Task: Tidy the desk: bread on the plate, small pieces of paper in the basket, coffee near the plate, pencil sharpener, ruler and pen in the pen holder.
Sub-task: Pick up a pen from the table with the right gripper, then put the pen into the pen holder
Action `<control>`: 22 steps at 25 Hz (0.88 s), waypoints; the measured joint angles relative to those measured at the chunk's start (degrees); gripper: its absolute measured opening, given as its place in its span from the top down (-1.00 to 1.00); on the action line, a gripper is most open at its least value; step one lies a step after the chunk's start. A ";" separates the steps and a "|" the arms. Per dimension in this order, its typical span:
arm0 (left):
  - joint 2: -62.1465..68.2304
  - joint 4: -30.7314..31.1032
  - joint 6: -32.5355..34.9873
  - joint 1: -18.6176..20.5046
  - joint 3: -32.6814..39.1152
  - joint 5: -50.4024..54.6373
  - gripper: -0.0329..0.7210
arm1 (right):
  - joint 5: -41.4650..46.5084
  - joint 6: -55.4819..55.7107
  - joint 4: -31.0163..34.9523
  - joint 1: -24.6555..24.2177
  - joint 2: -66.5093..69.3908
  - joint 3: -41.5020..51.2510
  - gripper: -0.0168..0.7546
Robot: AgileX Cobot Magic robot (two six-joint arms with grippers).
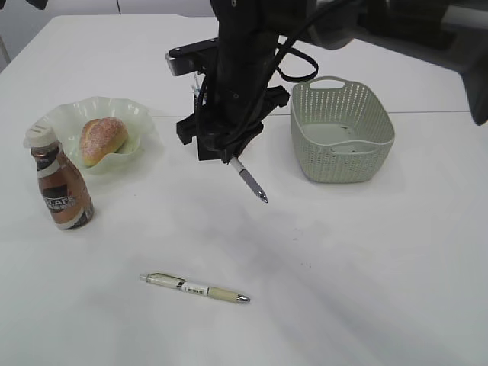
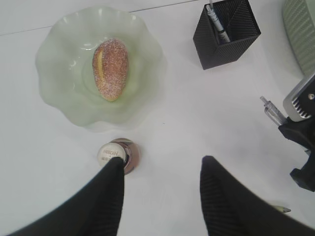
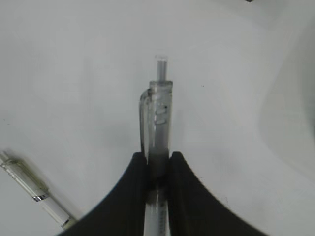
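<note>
The exterior view slants down across the desk (image 1: 343, 267), plate (image 1: 145, 116) far left. The left wrist view looks steeply down over that plate (image 2: 59, 93); the right wrist view hangs close, probably right of it.

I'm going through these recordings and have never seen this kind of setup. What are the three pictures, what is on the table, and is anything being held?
This is a two-armed robot at a white table. One picture looks down from in front; the other two come from cameras on each wrist.

On the table are a green glass plate with a bread roll on it, a coffee bottle beside the plate, a grey-green basket, a black mesh pen holder with a pen in it, and a cream pen lying loose.

The right gripper is shut on a clear pen, lifted off the table. The left gripper hangs open above the bottle, holding nothing.
</note>
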 joint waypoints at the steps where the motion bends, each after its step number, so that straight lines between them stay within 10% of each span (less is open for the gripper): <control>1: 0.00 0.00 0.00 0.00 0.00 0.00 -0.07 | 0.09 0.00 -0.12 0.00 -0.62 0.36 0.81; 7: 0.00 -0.09 0.00 0.00 0.00 0.00 -0.07 | -9.43 -0.24 -0.21 0.00 -8.16 10.68 0.81; 16: 0.00 -0.11 0.00 0.00 0.00 0.00 -0.07 | -54.73 -0.46 -2.45 0.00 -28.55 48.27 0.81; 22: 0.00 -0.21 0.00 0.00 0.00 0.00 -0.07 | -68.52 -0.46 -2.68 0.00 -30.82 55.44 0.81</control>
